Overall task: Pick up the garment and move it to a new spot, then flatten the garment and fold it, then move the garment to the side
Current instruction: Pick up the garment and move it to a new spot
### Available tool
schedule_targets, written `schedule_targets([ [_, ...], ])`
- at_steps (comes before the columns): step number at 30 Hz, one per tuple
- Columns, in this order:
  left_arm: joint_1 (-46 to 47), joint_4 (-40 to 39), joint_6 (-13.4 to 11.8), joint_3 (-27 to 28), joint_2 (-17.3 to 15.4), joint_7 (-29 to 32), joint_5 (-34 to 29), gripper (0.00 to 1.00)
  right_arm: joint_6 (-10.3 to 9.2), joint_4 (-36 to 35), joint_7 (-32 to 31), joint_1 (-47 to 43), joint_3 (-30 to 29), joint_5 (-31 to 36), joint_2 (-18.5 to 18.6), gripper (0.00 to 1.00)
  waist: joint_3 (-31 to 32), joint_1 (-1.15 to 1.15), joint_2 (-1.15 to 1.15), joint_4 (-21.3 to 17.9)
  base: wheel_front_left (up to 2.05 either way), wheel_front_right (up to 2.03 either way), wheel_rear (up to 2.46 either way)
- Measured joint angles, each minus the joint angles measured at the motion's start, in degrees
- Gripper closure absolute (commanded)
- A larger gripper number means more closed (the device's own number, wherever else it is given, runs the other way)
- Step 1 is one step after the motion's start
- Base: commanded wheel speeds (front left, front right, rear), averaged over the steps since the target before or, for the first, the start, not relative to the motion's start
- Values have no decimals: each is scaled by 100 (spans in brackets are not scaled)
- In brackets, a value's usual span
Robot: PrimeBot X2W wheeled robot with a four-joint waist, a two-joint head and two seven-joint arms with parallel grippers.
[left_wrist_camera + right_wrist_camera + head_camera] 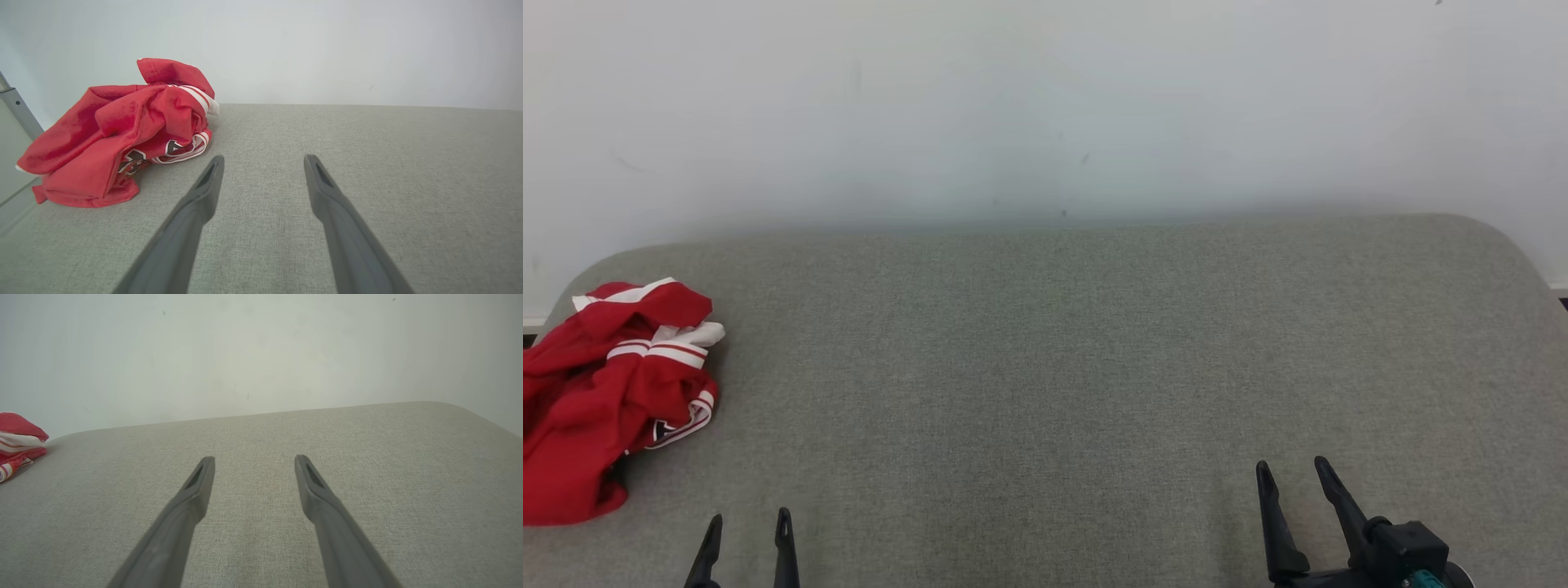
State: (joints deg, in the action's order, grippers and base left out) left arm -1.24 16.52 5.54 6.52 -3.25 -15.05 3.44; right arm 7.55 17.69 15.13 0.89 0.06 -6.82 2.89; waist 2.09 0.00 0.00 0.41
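Left end effector [263, 157] gapes empty, with the crumpled red garment [118, 130] apart, forward-left.

This looks like a plain indoor test room, though the pictures cannot settle whether it is a lab or a home. A wide pad [1045, 367] covered in grey woven cloth, with rounded corners, stands against a lightly scuffed white wall [1045, 106]. A crumpled red garment [605, 400] lies at the pad's left end.
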Motion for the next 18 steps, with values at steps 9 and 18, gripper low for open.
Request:
schedule_targets([
  [9,-1,4,-58,58,-18,0,29,0,0,23,0,-4,22,-34,1,0,-19,0,0,280,0,0,0],
  [18,-2,-21,-135,191,-26,1,131,0,0,57,0,-36,-14,-71,2,0,-30,0,0,825,0,0,0],
])
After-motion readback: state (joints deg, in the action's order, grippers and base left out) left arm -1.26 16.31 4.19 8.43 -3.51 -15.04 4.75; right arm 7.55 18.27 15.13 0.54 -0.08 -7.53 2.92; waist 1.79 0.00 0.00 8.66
